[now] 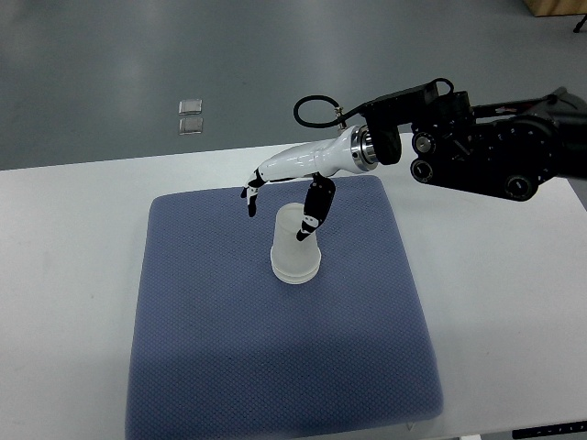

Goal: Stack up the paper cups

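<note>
Right hand: your right hand reaches in from the right edge, over the far part of the pad, fingers spread loosely and gripping nothing.
Thumb: you see its black-tipped thumb hanging down against the upper side of the cups.
Paper cups: your upside-down white stack of paper cups stands upright near the pad's middle, slightly toward the far side.
Pad: the blue cushion pad lies flat on the white table.
Left arm: you get no sight of it.

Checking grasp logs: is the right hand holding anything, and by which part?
Nothing is clearly held: the right hand is open above the upside-down paper cup, thumb by its upper side.
</note>
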`<action>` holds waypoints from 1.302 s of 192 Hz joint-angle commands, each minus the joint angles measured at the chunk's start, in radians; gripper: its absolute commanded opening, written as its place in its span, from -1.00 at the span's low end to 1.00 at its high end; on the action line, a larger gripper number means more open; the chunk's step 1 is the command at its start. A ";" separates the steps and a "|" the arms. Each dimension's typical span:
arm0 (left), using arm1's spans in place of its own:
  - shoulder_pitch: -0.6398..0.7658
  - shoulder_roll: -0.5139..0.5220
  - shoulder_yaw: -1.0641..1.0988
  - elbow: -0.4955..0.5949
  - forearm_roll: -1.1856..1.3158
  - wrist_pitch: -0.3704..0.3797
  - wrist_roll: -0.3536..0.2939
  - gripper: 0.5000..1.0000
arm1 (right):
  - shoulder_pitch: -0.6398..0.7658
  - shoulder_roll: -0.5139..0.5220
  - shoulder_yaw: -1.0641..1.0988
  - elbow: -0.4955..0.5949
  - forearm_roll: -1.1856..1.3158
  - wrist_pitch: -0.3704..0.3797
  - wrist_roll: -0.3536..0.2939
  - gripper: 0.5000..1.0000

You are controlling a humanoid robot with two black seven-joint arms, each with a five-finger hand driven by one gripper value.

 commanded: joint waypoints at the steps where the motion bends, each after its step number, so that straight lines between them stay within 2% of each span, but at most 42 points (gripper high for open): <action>1: 0.001 0.000 0.000 0.000 0.000 0.000 -0.001 1.00 | 0.002 -0.021 0.062 -0.034 0.009 0.005 0.005 0.65; 36: -0.001 0.000 0.000 0.000 0.000 0.000 0.001 1.00 | -0.002 -0.087 0.162 -0.059 0.014 0.016 0.005 0.69; 71: 0.001 0.000 0.000 0.000 0.000 0.000 -0.001 1.00 | -0.079 -0.081 0.226 -0.134 0.058 0.008 -0.001 0.69; 128: -0.001 0.000 0.000 0.000 0.000 0.000 -0.001 1.00 | -0.205 -0.038 0.311 -0.301 0.517 -0.004 -0.004 0.69; 165: -0.001 0.000 0.000 0.000 0.000 0.000 -0.001 1.00 | -0.225 -0.015 0.343 -0.307 0.804 -0.113 -0.009 0.69; 211: -0.001 0.000 0.000 0.000 0.000 0.000 0.001 1.00 | -0.291 0.011 0.423 -0.315 1.085 -0.214 -0.009 0.68; 236: -0.001 0.000 0.000 0.000 0.000 0.000 -0.001 1.00 | -0.323 0.025 0.423 -0.320 1.265 -0.372 -0.011 0.68; 250: -0.001 0.000 0.000 0.000 0.000 0.000 0.001 1.00 | -0.343 0.041 0.433 -0.323 1.344 -0.415 -0.009 0.68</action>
